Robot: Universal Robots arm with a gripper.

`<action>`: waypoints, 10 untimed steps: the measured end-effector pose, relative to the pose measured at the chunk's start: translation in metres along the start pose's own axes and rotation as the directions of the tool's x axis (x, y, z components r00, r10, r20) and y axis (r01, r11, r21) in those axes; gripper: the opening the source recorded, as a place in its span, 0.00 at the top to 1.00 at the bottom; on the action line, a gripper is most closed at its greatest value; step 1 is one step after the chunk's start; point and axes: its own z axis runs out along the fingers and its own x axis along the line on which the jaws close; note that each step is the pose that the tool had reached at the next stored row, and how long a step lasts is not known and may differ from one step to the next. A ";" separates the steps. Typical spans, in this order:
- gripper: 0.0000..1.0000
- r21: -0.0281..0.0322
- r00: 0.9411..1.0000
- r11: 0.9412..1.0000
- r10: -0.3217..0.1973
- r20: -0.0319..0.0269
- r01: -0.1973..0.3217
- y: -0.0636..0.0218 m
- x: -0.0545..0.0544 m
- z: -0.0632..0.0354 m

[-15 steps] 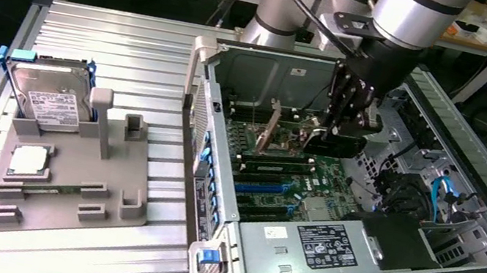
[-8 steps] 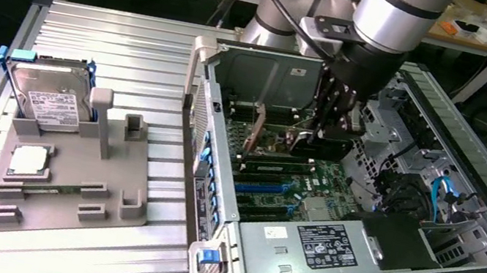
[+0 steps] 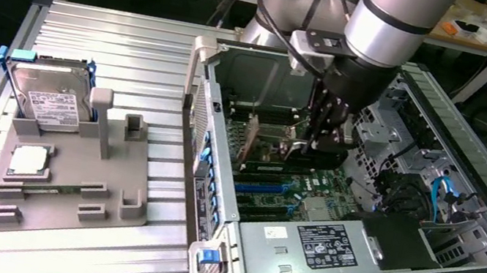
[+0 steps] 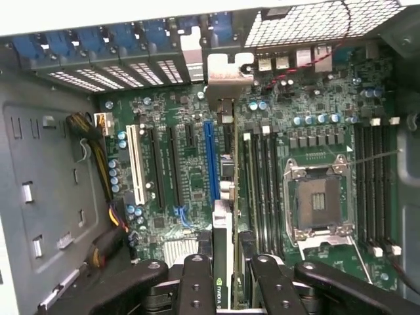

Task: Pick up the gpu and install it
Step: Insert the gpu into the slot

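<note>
My gripper [image 3: 327, 144] reaches down inside the open computer case [image 3: 473, 182], over the motherboard [image 3: 299, 187]. It is shut on the gpu [image 3: 305, 156], a dark flat card held on edge. In the wrist view the two black fingers [image 4: 197, 282] clamp the gpu [image 4: 222, 262] from both sides. The card runs away edge-on to its silver bracket [image 4: 230, 71] at the case's rear slot openings. It hangs over the slot area just beside the long blue slot [image 4: 210, 157]. Whether its lower edge touches a slot is hidden.
A grey fixture [image 3: 67, 185] on the slatted table at the exterior view's left holds a silver hard drive [image 3: 50, 100] and a small square CPU chip [image 3: 28, 161]. Inside the case are the power supply [image 3: 325, 243], the empty CPU socket [image 4: 317, 203] and memory slots [image 4: 262, 190].
</note>
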 end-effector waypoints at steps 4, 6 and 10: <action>0.73 0.000 1.000 1.000 0.000 -0.001 0.000 0.0075 0.001 0.0068; 0.73 0.000 1.000 1.000 0.000 -0.002 0.000 0.0123 0.001 0.0093; 0.73 0.000 1.000 1.000 0.000 -0.002 0.000 0.0219 0.003 0.0117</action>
